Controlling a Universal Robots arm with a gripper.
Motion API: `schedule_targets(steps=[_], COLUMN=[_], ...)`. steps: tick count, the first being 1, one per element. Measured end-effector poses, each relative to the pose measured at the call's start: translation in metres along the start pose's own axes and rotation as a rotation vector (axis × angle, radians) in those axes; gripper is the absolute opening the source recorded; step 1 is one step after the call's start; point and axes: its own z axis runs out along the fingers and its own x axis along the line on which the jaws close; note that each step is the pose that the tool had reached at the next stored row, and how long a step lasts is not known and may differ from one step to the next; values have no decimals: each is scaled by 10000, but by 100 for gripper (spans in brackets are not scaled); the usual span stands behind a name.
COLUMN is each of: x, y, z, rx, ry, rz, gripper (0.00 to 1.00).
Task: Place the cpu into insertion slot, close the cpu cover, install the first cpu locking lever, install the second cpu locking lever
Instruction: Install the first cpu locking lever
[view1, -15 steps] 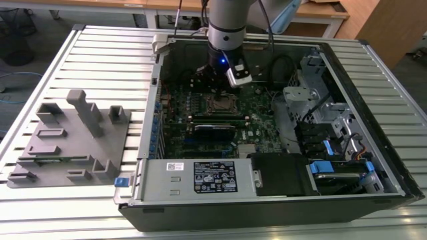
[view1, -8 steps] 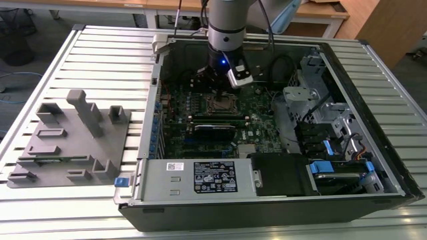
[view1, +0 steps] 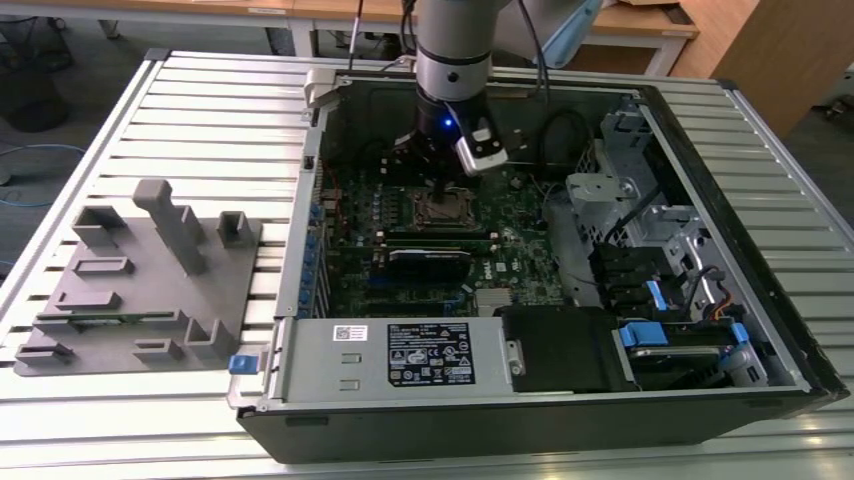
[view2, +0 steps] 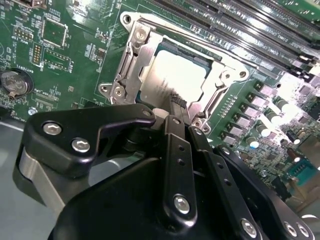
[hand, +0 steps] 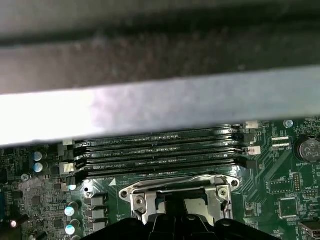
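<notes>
In the second wrist view the cpu (view2: 172, 75) lies flat in the insertion slot (view2: 175, 70), its pale silvery top showing. The cpu cover (view2: 131, 57), a silver frame, lies down around it. My gripper (view2: 176, 102) is shut, with its tips together at the socket's near edge, over the cover's rim and the cpu's side. I see nothing held between the fingers. In the exterior view the gripper (view1: 442, 190) stands straight down over the socket (view1: 441, 210) inside the open computer case. The first wrist view shows the cover (hand: 175, 192) just beyond the gripper (hand: 172, 220). I can make out the locking levers in the second wrist view.
Long black memory slots (hand: 160, 155) run beside the socket, under a metal case edge (hand: 160, 105). A power supply (view1: 394, 355) and drive cage (view1: 641, 240) stand inside the case. A grey fixture block (view1: 140, 280) sits on the slatted table at the exterior view's left.
</notes>
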Motion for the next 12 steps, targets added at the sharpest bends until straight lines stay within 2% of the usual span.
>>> schedule_targets(steps=[7,12], x=[-2,-13], y=[-7,-23], z=[-35,-34], rx=[-5,-25], ry=[-3,-57], rz=[-30,-148], gripper=[11,11])
